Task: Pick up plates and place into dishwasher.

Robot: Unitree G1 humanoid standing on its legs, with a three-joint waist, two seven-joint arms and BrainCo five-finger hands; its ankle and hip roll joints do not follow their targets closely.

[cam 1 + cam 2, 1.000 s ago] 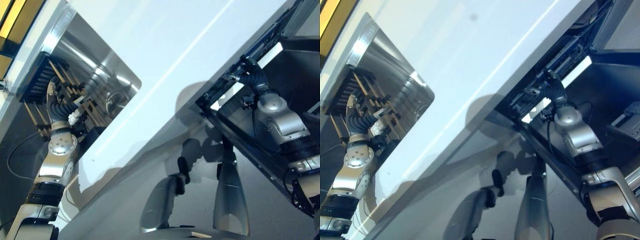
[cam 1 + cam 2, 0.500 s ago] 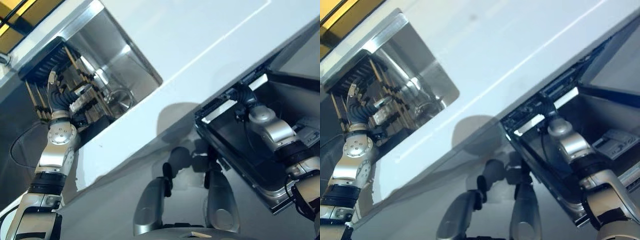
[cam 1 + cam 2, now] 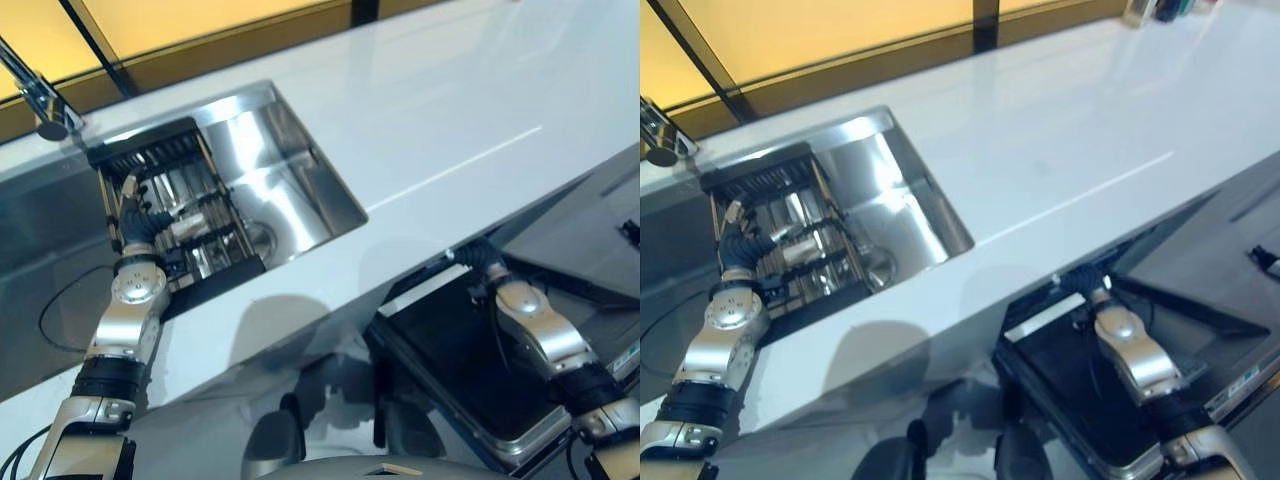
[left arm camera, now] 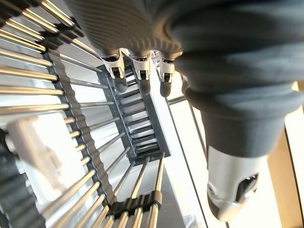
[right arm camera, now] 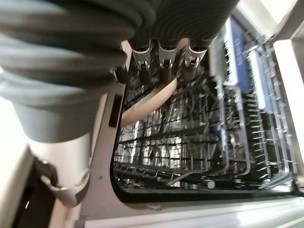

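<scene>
Right wrist view, plate: a pale plate (image 5: 147, 102) stands on edge in the wire rack of the dishwasher (image 5: 199, 142), just past the dark fingertips; whether the fingers touch it I cannot tell.
Right hand: the right hand (image 5: 164, 64) reaches under the table edge into the dishwasher, its fingers in a fairly straight row toward the plate, not visibly curled round it; the thumb is not clearly seen.
Dishwasher rack: grey wire tines run across the basket, with blue parts (image 5: 237, 57) farther back.
Dishwasher door: in the left eye view the dark door (image 3: 470, 370) hangs open below the table, with the right arm above it.
Left hand: the left hand (image 4: 137, 76) hovers over the dish rack (image 3: 175, 225) in the sink, fingers relaxed and straight, holding nothing; the tips are close above the rods without clear contact.
Dish rack: dark frame with metal and wooden-looking rods (image 4: 71, 142), set in the left part of the sink.
Sink: a steel basin (image 3: 290, 190) sunk in the white table (image 3: 450, 120).
Faucet: a metal spout (image 3: 35, 95) stands near the sink's far corner.
</scene>
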